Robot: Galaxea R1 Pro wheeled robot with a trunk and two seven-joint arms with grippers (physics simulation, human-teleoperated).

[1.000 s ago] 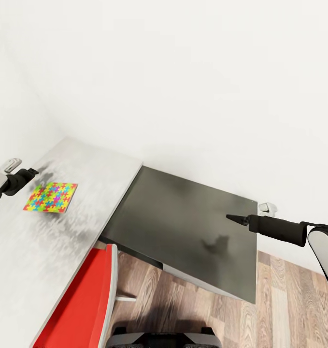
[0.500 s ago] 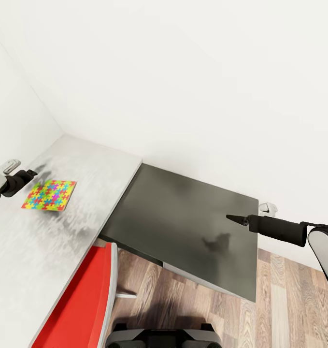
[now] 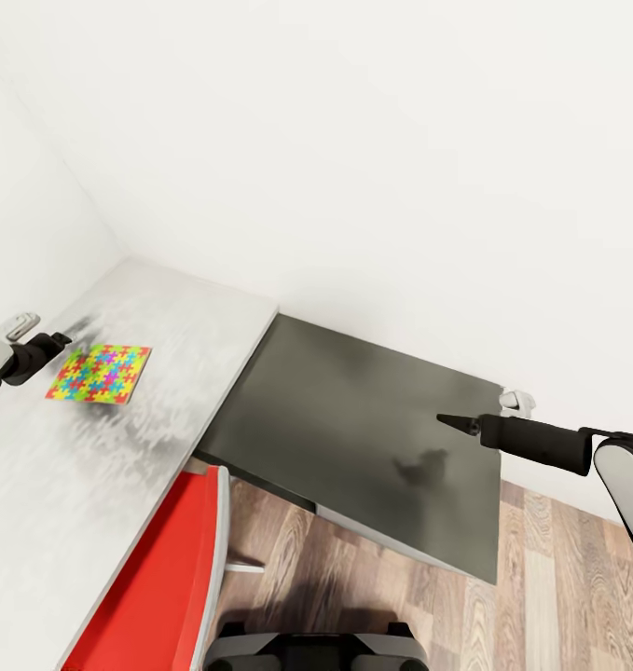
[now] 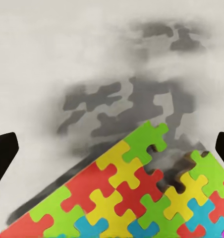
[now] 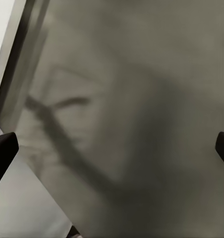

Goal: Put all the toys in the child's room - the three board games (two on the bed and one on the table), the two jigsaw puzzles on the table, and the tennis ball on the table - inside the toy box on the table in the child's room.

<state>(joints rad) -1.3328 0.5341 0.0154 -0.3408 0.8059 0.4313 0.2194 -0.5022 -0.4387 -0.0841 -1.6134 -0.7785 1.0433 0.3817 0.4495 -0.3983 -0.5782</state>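
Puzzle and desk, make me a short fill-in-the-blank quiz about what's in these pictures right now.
1. The puzzle lies flat on the ______ grey part of the table.
2. The chair tucked beside the table is ______ in colour.
3. The right tool hangs over the ______ grey section.
4. The arm whose tool is next to the puzzle is the ______ one.

Missing words: pale; red; dark; left

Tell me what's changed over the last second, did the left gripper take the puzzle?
No grab. The whole head view shifted slightly, so the camera moved. The jigsaw puzzle lies flat on the table, the left gripper beside its edge, jaws open. The right gripper hovers over the dark section as before.
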